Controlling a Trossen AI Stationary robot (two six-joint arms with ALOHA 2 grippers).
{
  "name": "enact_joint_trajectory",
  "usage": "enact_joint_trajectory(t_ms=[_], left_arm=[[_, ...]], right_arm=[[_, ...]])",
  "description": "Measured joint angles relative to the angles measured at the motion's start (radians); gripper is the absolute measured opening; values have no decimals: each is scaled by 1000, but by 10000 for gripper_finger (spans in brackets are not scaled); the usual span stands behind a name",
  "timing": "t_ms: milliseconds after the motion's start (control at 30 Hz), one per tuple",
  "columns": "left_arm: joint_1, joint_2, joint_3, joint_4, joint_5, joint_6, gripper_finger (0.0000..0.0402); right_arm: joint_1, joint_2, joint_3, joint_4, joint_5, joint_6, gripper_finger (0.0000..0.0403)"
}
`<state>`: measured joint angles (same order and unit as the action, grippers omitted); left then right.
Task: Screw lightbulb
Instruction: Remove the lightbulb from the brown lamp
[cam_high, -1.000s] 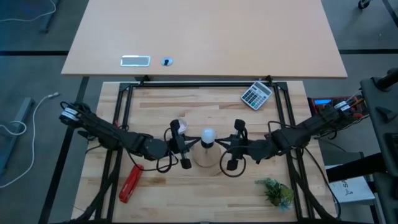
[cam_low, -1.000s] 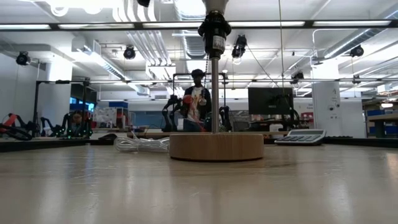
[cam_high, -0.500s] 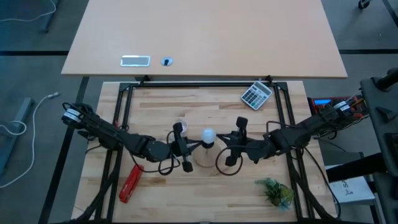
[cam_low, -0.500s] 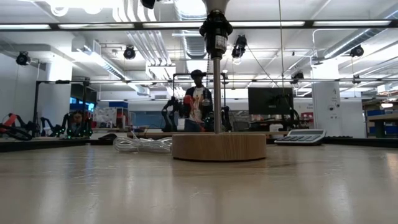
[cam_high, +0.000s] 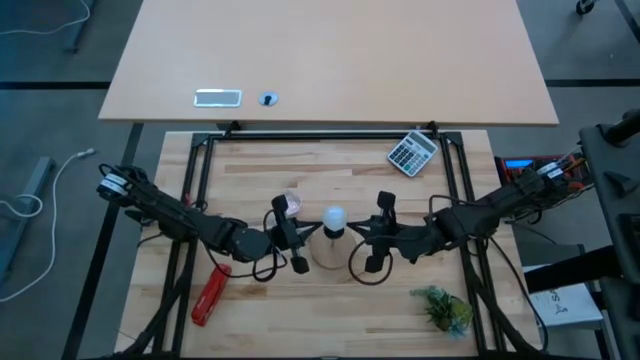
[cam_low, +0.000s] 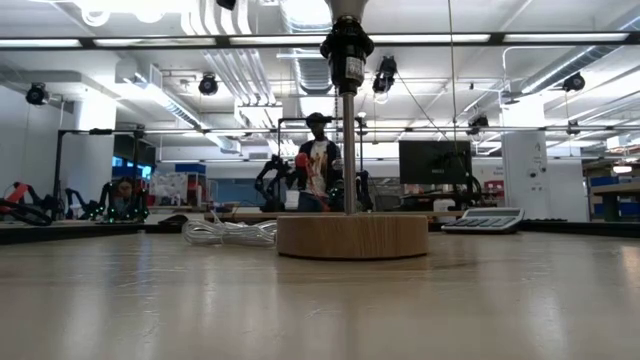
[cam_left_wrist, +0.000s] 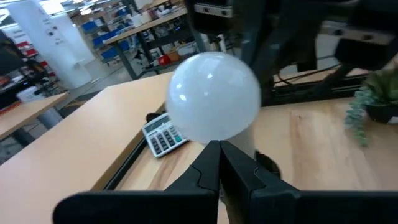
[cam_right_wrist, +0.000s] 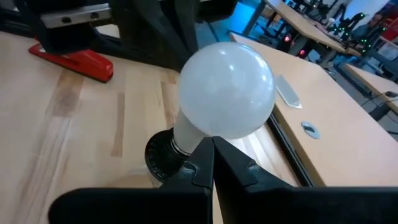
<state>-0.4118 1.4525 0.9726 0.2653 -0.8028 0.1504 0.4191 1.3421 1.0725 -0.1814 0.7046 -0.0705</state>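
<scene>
Flanking the lightbulb (cam_high: 334, 218) at mid-table, the left gripper (cam_high: 308, 235) and right gripper (cam_high: 358, 236) both have their fingers pressed together, holding nothing, tips just beside the bulb's neck. The bulb sits in the black socket (cam_right_wrist: 166, 155) above the wooden disc (cam_low: 352, 236). A whitish cable bundle lies behind the left gripper; a calculator (cam_high: 411, 152), red stapler (cam_high: 210, 294) and small plant (cam_high: 442, 307) keep near the edges. Only the low view shows a person (cam_low: 317, 168) far behind
</scene>
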Motion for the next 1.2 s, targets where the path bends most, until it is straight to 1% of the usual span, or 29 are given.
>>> enact_joint_trajectory(t_ms=[67, 233, 400, 833, 967, 1033, 1200], left_arm=[[3, 0, 0, 0, -22, -2, 0], [17, 0, 0, 0, -23, -2, 0], [33, 0, 0, 5, 24, 19, 0], [33, 0, -1, 20, 60, 24, 0], [32, 0, -1, 31, 92, 23, 0], [32, 0, -1, 34, 116, 24, 0], [33, 0, -1, 41, 120, 21, 0]], right_arm=[[0, -1, 0, 0, -5, 7, 0], [-1, 0, 0, 13, -6, 7, 0], [0, 0, 0, 23, -5, 4, 0], [-18, 0, -2, 21, 15, -27, 0], [-25, 0, -4, 15, 17, -27, 0], [-27, 0, -6, 21, 12, -27, 0], [-30, 2, -13, 22, -4, -27, 0]])
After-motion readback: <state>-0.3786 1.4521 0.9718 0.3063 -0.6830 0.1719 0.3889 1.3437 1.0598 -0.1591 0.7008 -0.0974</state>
